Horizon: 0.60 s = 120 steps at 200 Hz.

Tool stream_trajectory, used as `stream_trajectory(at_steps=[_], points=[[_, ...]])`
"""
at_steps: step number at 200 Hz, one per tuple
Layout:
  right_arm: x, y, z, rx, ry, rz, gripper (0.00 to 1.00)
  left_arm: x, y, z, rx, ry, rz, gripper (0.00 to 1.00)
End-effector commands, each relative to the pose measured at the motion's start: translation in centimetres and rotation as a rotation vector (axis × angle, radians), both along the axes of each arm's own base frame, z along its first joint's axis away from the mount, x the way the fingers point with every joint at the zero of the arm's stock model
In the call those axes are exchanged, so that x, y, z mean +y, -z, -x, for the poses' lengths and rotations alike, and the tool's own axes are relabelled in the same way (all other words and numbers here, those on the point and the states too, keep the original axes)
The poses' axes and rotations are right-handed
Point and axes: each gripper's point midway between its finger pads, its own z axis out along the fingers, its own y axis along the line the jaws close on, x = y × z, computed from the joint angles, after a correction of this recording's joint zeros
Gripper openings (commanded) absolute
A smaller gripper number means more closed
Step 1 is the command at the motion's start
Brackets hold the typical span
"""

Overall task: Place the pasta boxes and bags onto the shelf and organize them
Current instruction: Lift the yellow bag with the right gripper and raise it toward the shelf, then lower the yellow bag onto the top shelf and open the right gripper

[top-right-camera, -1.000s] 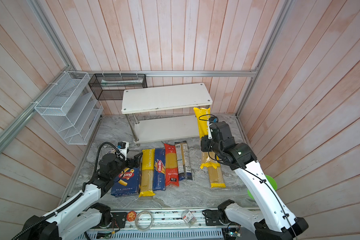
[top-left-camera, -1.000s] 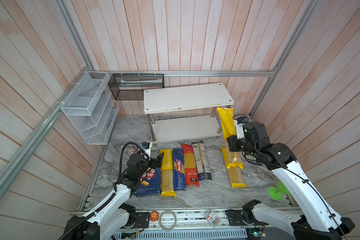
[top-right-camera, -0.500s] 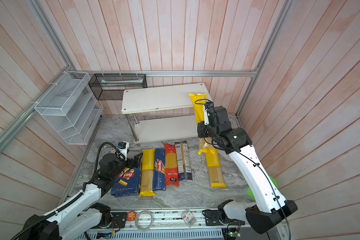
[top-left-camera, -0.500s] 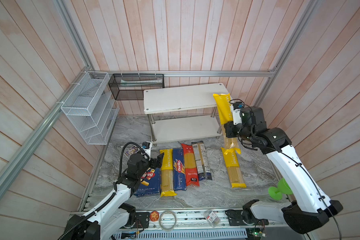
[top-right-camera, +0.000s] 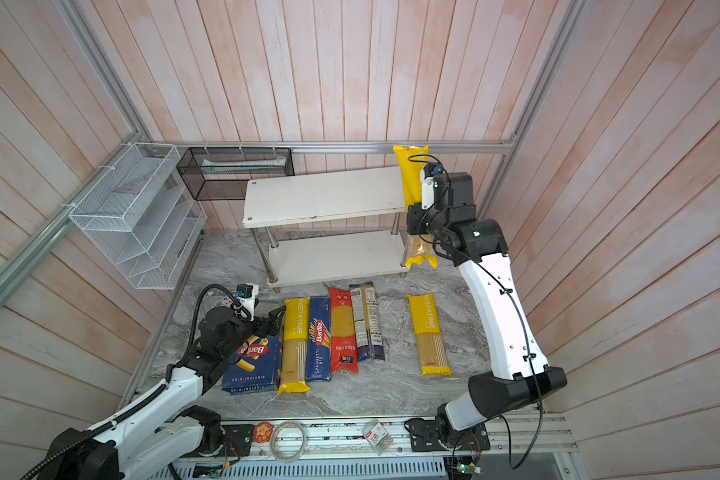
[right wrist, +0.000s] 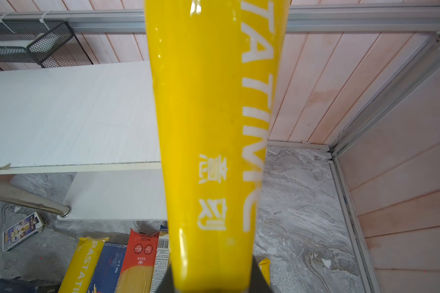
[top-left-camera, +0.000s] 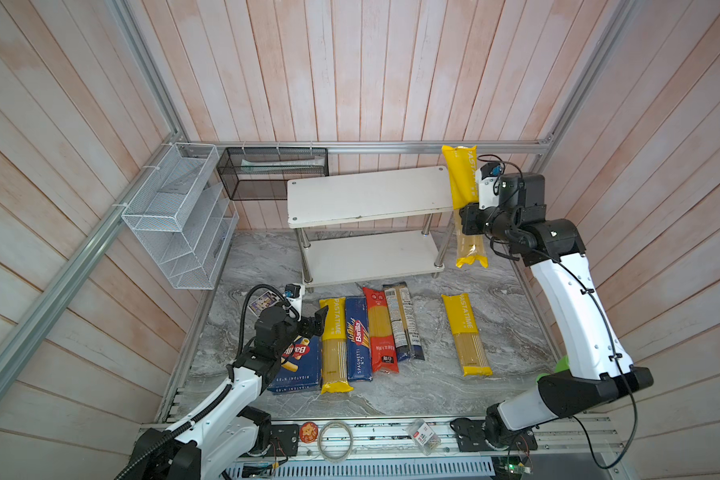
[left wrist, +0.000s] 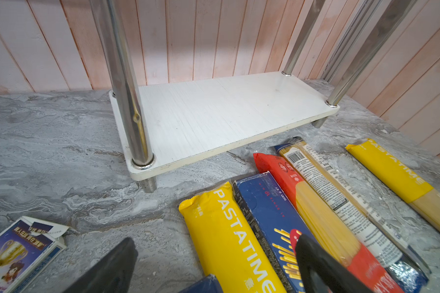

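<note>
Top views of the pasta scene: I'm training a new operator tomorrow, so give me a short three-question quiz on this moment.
1. True or false: both boards of the shelf are bare.
2. What does the right hand hold? A) a red bag B) a yellow PASTATIME bag C) a Barilla box
3. How many pasta packs lie on the marble floor?

Key:
1. True.
2. B; it is held upright beside the shelf's right end.
3. Six: two Barilla boxes and four bags.
</note>
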Motion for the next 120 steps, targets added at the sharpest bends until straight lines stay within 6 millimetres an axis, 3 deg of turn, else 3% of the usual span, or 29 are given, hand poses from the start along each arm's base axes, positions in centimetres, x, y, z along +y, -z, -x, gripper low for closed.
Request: stream_trajectory(at_steps=[1, 70, 120], points=[[0.4, -7.4, -1.2, -0.24, -0.038, -0.061, 0.06, -0.3, -0.5, -0.1, -0.014, 0.015, 0.003, 1.0], [1.8, -8.0, -4.3, -0.257, -0.078, -0.064, 0.06, -0.2, -0.8, 0.3, -0.032, 0.015, 0.01, 1.0], [1.5, -7.7, -6.3, -0.267, -0.052, -0.034, 0.06, -0.4, -0.7, 0.3, -0.029, 0.024, 0.008, 1.0]])
